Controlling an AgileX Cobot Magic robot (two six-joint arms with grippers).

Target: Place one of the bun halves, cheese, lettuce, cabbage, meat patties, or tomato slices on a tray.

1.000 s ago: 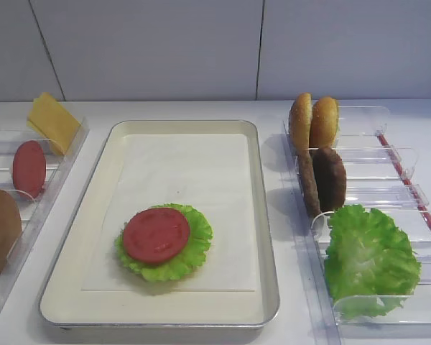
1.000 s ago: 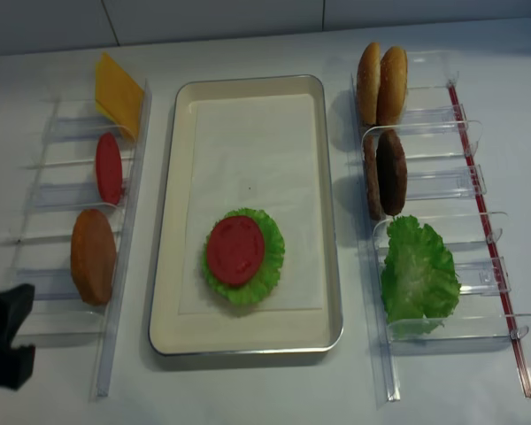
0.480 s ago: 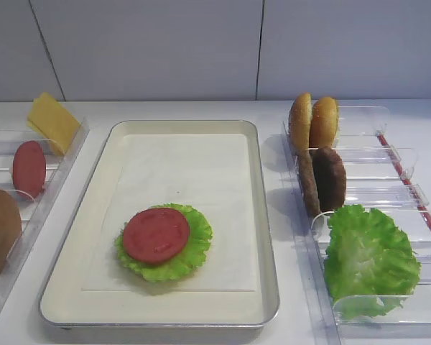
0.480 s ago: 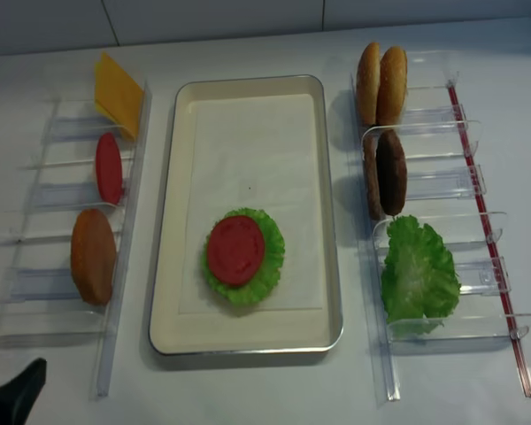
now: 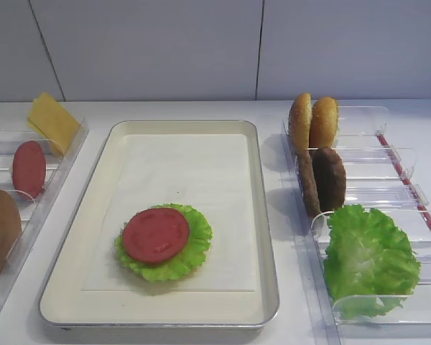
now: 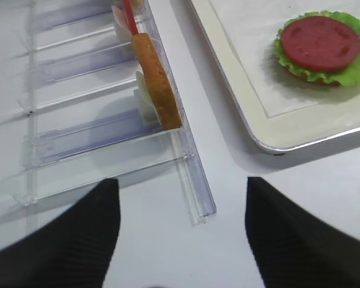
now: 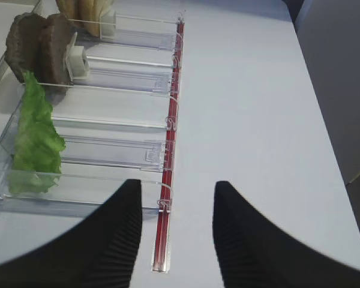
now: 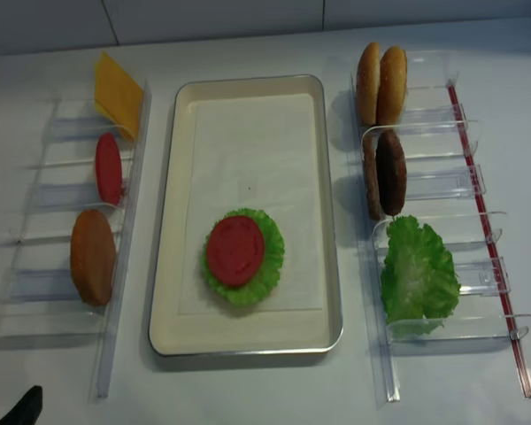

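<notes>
The cream tray (image 5: 267,215) (image 8: 333,221) lies in the middle. On its near part a tomato slice (image 5: 156,234) (image 8: 235,250) (image 6: 321,43) rests on a lettuce leaf (image 5: 198,249). My left gripper (image 6: 179,198) is open and holds nothing. It hovers over bare table by the near end of the left bins, left of the tray's front corner. Only a black fingertip (image 8: 22,409) of it shows in the realsense view. My right gripper (image 7: 177,198) is open too, with nothing in it, above the near end of the red strip (image 7: 168,180).
Clear bins on the left hold cheese (image 8: 117,91), a tomato slice (image 8: 108,167) and a bun half (image 8: 93,257) (image 6: 156,78). Those on the right hold two bun halves (image 8: 381,82), meat patties (image 8: 386,173) and lettuce (image 8: 418,276) (image 7: 36,141).
My left gripper has drawn back toward the front-left corner and has nearly left the realsense view. The food on the tray has not moved.
</notes>
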